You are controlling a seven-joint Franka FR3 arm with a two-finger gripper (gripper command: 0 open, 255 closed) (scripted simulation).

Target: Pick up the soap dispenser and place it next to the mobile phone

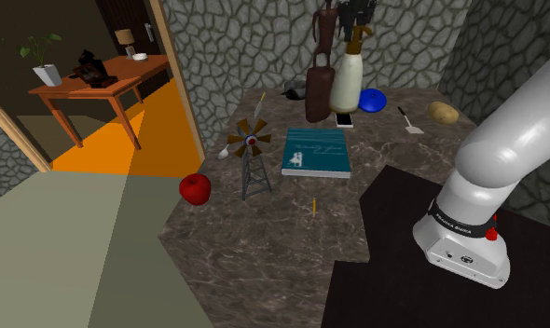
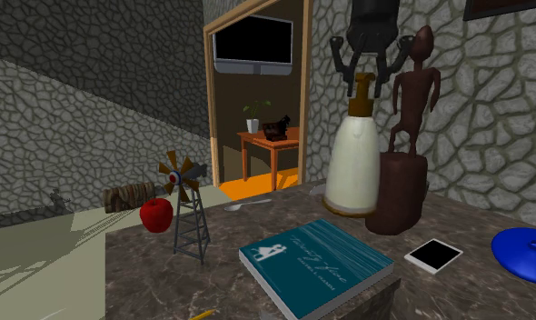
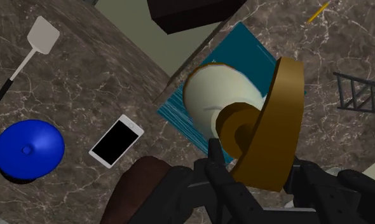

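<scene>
Back by the far wall, the soap dispenser (image 2: 355,168) hangs upright, gripper (image 2: 366,82) clamped on its pump top, dark statue (image 2: 398,195) just beside it on the right. Heading right to the phone (image 2: 433,255), I'd worry it clips that statue or slips out of that narrow hold.

A home: stone walls (image 1: 236,47), marble counter (image 1: 264,233), a wooden side table (image 1: 87,91), potted plant (image 1: 45,58) and television (image 2: 253,41).
</scene>
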